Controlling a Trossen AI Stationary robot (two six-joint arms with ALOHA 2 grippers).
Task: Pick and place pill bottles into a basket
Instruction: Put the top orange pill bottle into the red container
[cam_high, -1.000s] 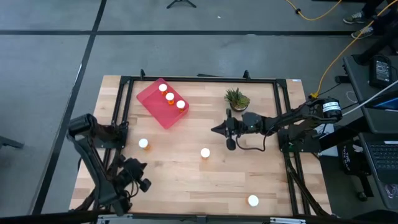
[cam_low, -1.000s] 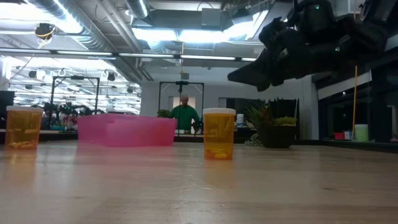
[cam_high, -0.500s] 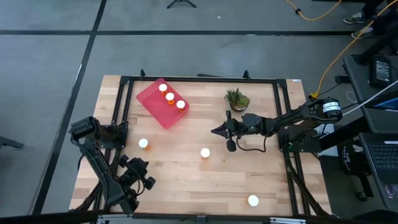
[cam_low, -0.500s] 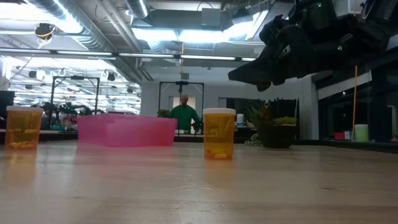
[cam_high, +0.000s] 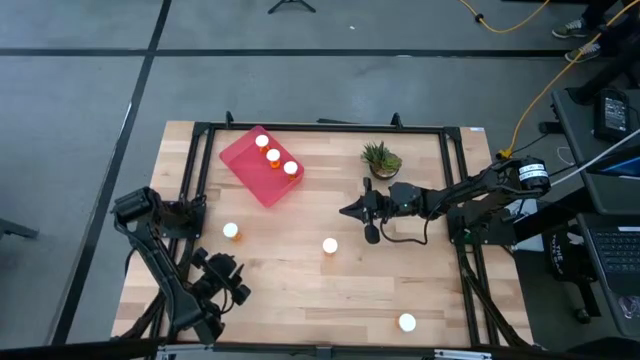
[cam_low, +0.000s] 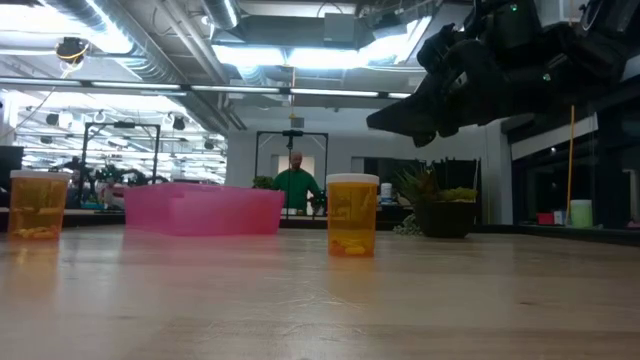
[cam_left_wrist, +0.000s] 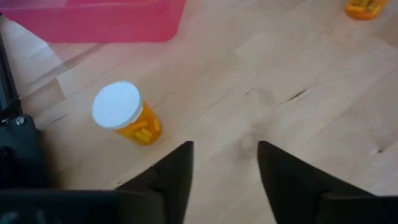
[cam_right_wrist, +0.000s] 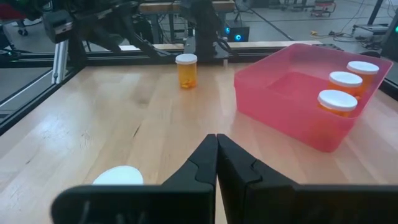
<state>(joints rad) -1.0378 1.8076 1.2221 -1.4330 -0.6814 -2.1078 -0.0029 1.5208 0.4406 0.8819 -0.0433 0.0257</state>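
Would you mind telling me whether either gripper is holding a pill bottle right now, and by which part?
Neither holds anything: the right gripper is shut on nothing above the table, and the left gripper is open and empty near a pill bottle.

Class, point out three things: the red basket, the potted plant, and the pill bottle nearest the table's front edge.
basket (cam_high: 252, 172): high view, bare floor.
potted plant (cam_high: 380, 157): high view, leaves.
front pill bottle (cam_high: 407, 322): high view, white cap.

Bare wooden tabletop (cam_high: 300, 280) lies open around the white-capped orange pill bottle (cam_high: 330, 245); the small green potted plant (cam_high: 381, 158) seemingly crowds the far right.
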